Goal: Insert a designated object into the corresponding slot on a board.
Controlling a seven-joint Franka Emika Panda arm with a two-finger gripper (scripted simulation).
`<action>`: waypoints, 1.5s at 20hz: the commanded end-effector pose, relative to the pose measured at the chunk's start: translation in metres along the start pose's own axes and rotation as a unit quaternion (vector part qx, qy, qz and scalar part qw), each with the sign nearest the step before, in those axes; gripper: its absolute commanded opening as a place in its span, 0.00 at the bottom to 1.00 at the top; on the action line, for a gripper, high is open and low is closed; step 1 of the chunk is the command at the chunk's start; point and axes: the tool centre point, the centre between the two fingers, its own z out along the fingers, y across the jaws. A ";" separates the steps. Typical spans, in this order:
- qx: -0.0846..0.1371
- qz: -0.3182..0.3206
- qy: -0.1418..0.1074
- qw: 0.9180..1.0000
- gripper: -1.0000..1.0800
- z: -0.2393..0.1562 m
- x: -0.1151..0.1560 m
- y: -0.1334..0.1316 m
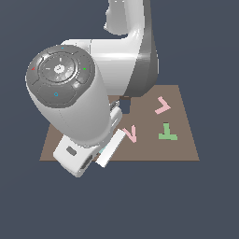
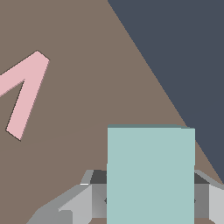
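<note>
In the wrist view my gripper (image 2: 151,202) is shut on the light teal rectangular block (image 2: 151,173), with a grey finger (image 2: 81,203) on each side of it. In the exterior view the gripper (image 1: 103,152) is over the brown board's (image 1: 149,149) front edge, toward that view's left. Only a sliver of the teal block (image 1: 101,151) shows there beside the white finger (image 1: 111,147). A dark cut-out (image 1: 125,107) peeks out behind the arm. Most of it is hidden, so I cannot tell which hole it is. No hole shows in the wrist view.
A pink V (image 1: 130,133) lies just beside the gripper on the board and also shows in the wrist view (image 2: 24,94). A second pink V (image 1: 162,106) and a green T (image 1: 167,132) lie toward the exterior view's right. The arm's bulk hides the board's left half.
</note>
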 end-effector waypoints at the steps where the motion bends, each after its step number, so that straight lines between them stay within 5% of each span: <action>1: 0.000 -0.025 0.000 1.000 0.00 -0.001 0.004 -0.003; 9: -0.001 -0.146 0.000 0.989 0.00 -0.002 0.022 -0.021; 15: -0.001 -0.272 0.000 0.962 0.00 -0.003 0.035 -0.045; 22: -0.001 -0.432 0.000 0.902 0.00 -0.005 0.042 -0.080; 30: -0.001 -0.595 0.000 0.803 0.00 -0.007 0.034 -0.119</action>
